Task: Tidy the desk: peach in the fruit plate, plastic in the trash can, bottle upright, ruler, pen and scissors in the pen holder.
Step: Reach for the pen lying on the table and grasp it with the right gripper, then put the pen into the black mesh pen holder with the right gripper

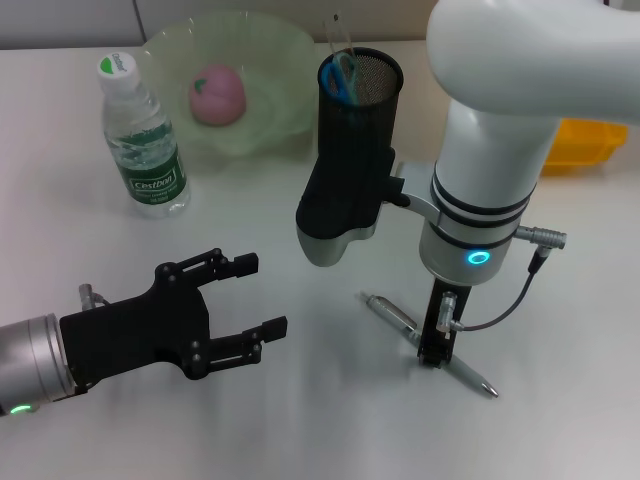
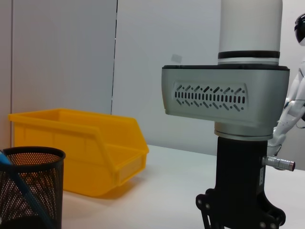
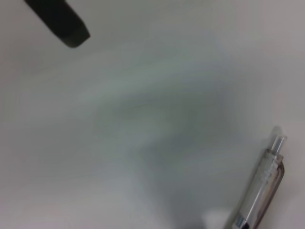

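Note:
A silver pen (image 1: 392,316) lies slantwise on the white desk; it also shows in the right wrist view as the pen (image 3: 259,186). My right gripper (image 1: 434,352) points straight down onto the pen's middle. The left gripper (image 1: 258,298) hovers open and empty at the front left. The peach (image 1: 217,95) rests in the green fruit plate (image 1: 270,50). A bottle (image 1: 142,140) stands upright beside the plate. The black mesh pen holder (image 1: 358,110) holds blue-handled scissors (image 1: 343,75) and a clear ruler (image 1: 335,28). Some plastic is in view.
A yellow bin (image 1: 585,145) sits at the back right, partly behind my right arm; it appears in the left wrist view as the bin (image 2: 76,148) behind the pen holder (image 2: 28,186). The right arm (image 2: 238,143) stands close to the holder.

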Tool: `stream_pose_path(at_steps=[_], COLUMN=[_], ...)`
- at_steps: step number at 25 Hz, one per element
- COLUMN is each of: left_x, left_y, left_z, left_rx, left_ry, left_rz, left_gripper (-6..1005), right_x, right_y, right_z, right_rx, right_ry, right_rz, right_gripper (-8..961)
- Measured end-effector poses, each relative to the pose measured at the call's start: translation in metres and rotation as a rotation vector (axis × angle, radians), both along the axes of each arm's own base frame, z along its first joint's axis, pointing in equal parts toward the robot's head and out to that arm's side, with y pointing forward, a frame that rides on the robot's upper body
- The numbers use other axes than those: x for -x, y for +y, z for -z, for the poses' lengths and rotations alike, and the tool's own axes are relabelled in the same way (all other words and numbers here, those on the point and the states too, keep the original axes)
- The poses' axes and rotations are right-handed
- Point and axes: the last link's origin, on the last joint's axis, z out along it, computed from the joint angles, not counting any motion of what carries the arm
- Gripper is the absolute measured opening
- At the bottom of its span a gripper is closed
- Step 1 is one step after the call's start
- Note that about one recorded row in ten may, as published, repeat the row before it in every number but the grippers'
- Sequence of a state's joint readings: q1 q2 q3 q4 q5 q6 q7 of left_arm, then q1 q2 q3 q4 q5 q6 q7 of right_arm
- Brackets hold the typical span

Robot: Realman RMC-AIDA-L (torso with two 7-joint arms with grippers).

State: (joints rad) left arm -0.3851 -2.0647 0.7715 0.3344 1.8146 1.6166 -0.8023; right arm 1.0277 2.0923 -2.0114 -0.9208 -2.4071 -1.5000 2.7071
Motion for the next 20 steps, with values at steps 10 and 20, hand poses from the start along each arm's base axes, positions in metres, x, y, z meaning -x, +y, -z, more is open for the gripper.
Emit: stream_pose_path(at_steps=[10,20], left_x=[0.0,0.0003], left_y=[0.0,0.0001], left_z=[0.0,-0.0005], left_rx=[0.0,0.0], left_ry=[0.0,0.001], left_rz=[0.0,0.0], left_gripper=[786,786], right_x=[-0.0013,0.0034], right_y=[0.0008,0.0049], right_z=[0.0,-0.0049], right_rx=[-0.004,-0.01], right_ry=[-0.003,0.049], right_rz=[-0.001,0.023], right_gripper=[164,127])
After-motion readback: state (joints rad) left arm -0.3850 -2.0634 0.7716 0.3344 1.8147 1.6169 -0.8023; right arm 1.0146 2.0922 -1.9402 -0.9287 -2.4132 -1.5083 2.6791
